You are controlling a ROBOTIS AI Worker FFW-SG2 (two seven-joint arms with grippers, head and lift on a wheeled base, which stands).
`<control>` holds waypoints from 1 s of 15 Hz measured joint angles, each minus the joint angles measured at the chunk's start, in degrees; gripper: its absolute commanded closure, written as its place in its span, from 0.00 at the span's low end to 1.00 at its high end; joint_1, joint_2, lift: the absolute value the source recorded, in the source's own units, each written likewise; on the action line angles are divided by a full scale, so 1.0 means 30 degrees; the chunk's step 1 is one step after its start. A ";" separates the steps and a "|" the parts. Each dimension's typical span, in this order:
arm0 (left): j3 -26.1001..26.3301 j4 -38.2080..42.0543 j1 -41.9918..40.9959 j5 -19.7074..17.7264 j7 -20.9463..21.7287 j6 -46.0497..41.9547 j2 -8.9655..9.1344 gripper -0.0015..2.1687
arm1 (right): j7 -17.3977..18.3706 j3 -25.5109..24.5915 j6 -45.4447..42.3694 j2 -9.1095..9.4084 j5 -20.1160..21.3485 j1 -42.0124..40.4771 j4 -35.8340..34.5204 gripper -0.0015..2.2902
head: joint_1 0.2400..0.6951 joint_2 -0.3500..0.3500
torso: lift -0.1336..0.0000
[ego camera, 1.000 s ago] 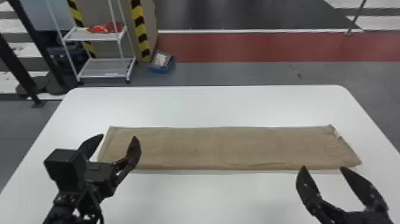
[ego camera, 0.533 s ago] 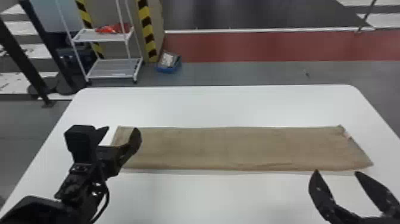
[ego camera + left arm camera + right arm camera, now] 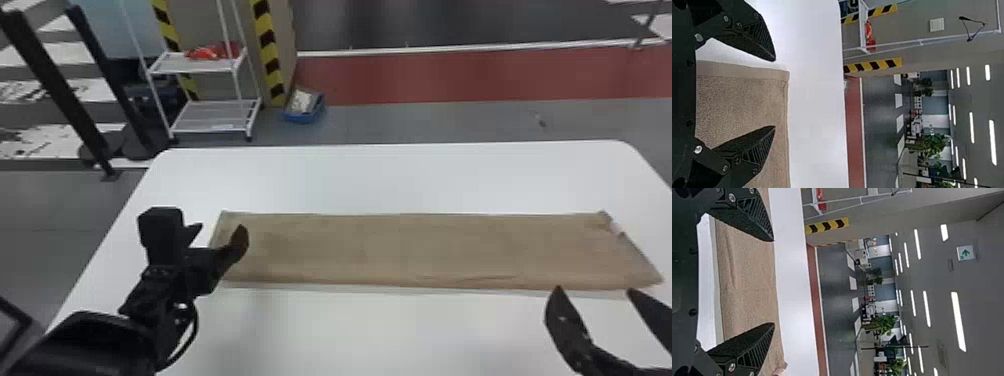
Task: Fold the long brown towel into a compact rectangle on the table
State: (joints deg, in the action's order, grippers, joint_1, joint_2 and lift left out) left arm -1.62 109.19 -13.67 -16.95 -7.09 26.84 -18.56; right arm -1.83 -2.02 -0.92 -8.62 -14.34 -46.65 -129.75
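- My left gripper [image 3: 219, 232] is at the left end of the brown towel [image 3: 400, 250], its two flat black fingers spread wide with nothing between them. One finger is over bare tabletop just outside the towel's end, the other over the cloth.
- My right gripper [image 3: 595, 290] is by the near edge of the towel, toward its right end. Its fingers are also wide apart and hold nothing.
- The towel lies flat as a long strip running left to right. Low wrinkles run along its near side, and its right end is uneven, with a small pale patch [image 3: 615, 228] at the edge.
- Under it is a white table [image 3: 380, 180] with rounded far corners.
- Beyond the table, to the left, stands a white two-shelf rack [image 3: 215, 112] with red items [image 3: 215, 51] on its upper shelf.
- Right of the rack, a blue bin [image 3: 305, 117] sits on the gray floor, beside a column with yellow-and-black striping [image 3: 267, 45].
- A wide red band [image 3: 450, 75] crosses the floor farther back.
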 measured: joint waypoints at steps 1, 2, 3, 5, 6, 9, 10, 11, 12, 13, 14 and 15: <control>0.0002 -0.0208 0.0199 -0.0016 0.0001 0.0276 0.0011 0.15 | 0.0001 0.0000 0.0000 -0.0028 -0.0035 0.0049 0.0042 0.06 | 1.00 0.67 | 0.08; 0.0027 -0.0394 0.0377 -0.0016 0.0005 0.0521 0.0023 0.15 | 0.0004 0.0000 0.0008 -0.0045 -0.0061 0.0083 0.0076 0.06 | 1.00 0.67 | 0.08; 0.0062 -0.0606 0.0566 0.0004 0.0080 0.0691 0.0030 0.15 | 0.0008 0.0000 0.0011 -0.0059 -0.0079 0.0123 0.0118 0.06 | 1.00 0.67 | 0.08; 0.0087 -0.0937 0.0918 0.0000 0.0375 0.1147 0.0033 0.15 | 0.0024 0.0000 -0.0005 -0.0101 -0.0122 0.0184 0.0231 0.06 | 1.00 0.67 | 0.08; 0.0081 -0.1056 0.1018 -0.0034 0.0405 0.1380 0.0035 0.16 | 0.0024 0.0003 -0.0029 -0.0110 -0.0160 0.0219 0.0307 0.06 | 1.00 0.67 | 0.08; 0.0001 -0.1350 0.1195 -0.0016 0.0426 0.1664 0.0035 0.19 | -0.0003 0.0054 -0.0100 -0.0114 -0.0229 0.0365 0.0576 0.06 | 1.00 0.68 | 0.08; -0.0010 -0.1476 0.1228 -0.0005 0.0451 0.1692 0.0035 0.19 | -0.0002 0.0060 -0.0141 -0.0115 -0.0246 0.0390 0.0653 0.06 | 1.00 0.68 | 0.08; -0.0014 -0.1628 0.1279 0.0004 0.0489 0.1737 0.0034 0.19 | 0.0002 0.0061 -0.0166 -0.0126 -0.0272 0.0419 0.0713 0.06 | 1.00 0.68 | 0.08; -0.0015 -0.1752 0.1347 0.0046 0.0501 0.1819 0.0034 0.19 | 0.0003 0.0061 -0.0195 -0.0137 -0.0295 0.0444 0.0764 0.06 | 1.00 0.68 | 0.08; -0.0015 -0.1914 0.1447 0.0098 0.0478 0.1919 0.0036 0.19 | 0.0020 0.0060 -0.0242 -0.0154 -0.0310 0.0476 0.0823 0.06 | 1.00 0.68 | 0.08; -0.0007 -0.2093 0.1547 0.0115 0.0462 0.1972 0.0048 0.19 | 0.0025 0.0059 -0.0290 -0.0165 -0.0316 0.0486 0.0862 0.06 | 1.00 0.69 | 0.08; 0.0005 -0.2233 0.1631 0.0117 0.0459 0.1987 0.0057 0.19 | 0.0025 0.0052 -0.0336 -0.0170 -0.0322 0.0491 0.0879 0.06 | 1.00 0.69 | 0.08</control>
State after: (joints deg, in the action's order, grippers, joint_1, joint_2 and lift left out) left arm -1.61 102.49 -8.78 -16.60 -5.71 32.80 -18.39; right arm -1.76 -1.86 -1.93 -9.13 -15.30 -45.18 -127.12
